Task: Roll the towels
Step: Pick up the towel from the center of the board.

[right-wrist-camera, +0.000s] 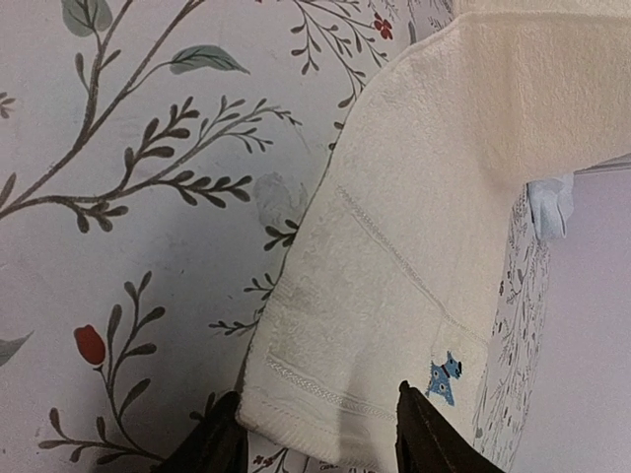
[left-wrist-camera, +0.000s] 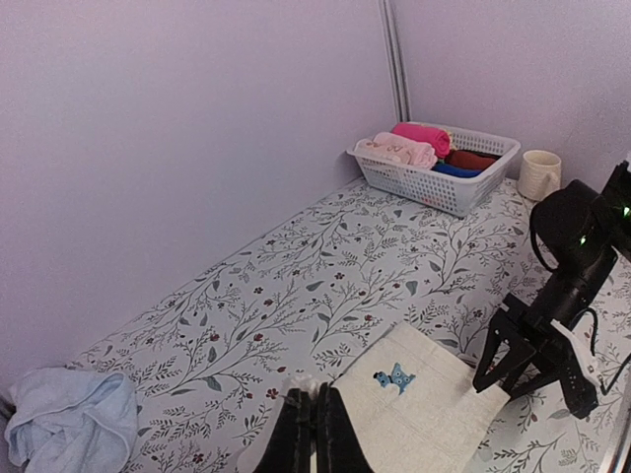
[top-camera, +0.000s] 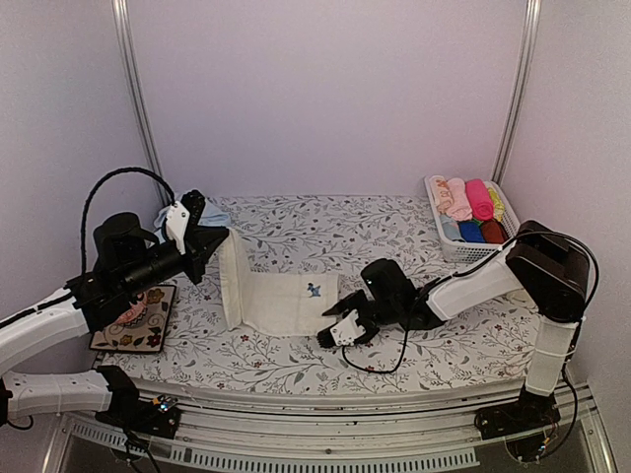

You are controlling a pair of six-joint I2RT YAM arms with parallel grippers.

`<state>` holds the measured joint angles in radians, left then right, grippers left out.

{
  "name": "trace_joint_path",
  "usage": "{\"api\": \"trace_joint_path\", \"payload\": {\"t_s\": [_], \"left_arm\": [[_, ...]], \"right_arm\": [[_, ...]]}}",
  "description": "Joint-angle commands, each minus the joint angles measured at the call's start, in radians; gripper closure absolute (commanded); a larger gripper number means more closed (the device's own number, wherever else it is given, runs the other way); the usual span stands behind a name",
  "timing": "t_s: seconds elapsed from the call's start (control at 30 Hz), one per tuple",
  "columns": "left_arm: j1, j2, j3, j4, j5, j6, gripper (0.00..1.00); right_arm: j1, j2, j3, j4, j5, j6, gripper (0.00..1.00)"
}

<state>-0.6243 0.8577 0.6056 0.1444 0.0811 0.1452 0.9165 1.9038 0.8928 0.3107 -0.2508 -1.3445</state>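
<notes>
Found cream towel mid-surface, stretched left to right. Noted left end lifted off the floral cover, standing nearly upright, pinched in left tool, jaws fully closed on the cloth. Noted right end flat on the cover, small blue embroidered motif near its far corner. Logged right tool low at that end, jaws apart, 1 finger either side of the hem; cannot tell whether the fingers touch the cloth, no grip seen. Spotted light blue towel crumpled in a heap at back-left corner, against the wall, well apart from both tools. Further out: white slotted basket at back right, holding rolled cloths in pale pink, hot pink, dark blue and maroon; pale cup just beside it. Patterned mat at left edge, partly hidden under left arm.
</notes>
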Motion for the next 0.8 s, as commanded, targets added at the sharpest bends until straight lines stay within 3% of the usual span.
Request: {"api": "trace_joint_path", "payload": {"t_s": [0.0,0.2,0.3,0.57,0.77], "left_arm": [[0.002,-0.004,-0.012,0.012,-0.002,-0.010,1.00],[0.002,-0.004,-0.013,0.009,0.000,-0.010,1.00],[0.001,-0.002,-0.013,0.009,-0.001,-0.007,1.00],[0.003,0.024,0.009,0.022,-0.021,-0.005,1.00],[0.012,0.073,0.064,0.046,-0.033,0.027,1.00]], "right_arm": [[0.011,0.035,0.012,-0.059,-0.017,0.042,0.51],[0.013,0.058,0.042,-0.045,0.017,0.092,0.76],[0.012,0.053,0.044,-0.053,0.011,0.102,0.96],[-0.033,-0.026,0.069,-0.116,0.031,0.210,0.98],[-0.155,-0.134,0.187,-0.294,0.068,0.440,0.98]]}}
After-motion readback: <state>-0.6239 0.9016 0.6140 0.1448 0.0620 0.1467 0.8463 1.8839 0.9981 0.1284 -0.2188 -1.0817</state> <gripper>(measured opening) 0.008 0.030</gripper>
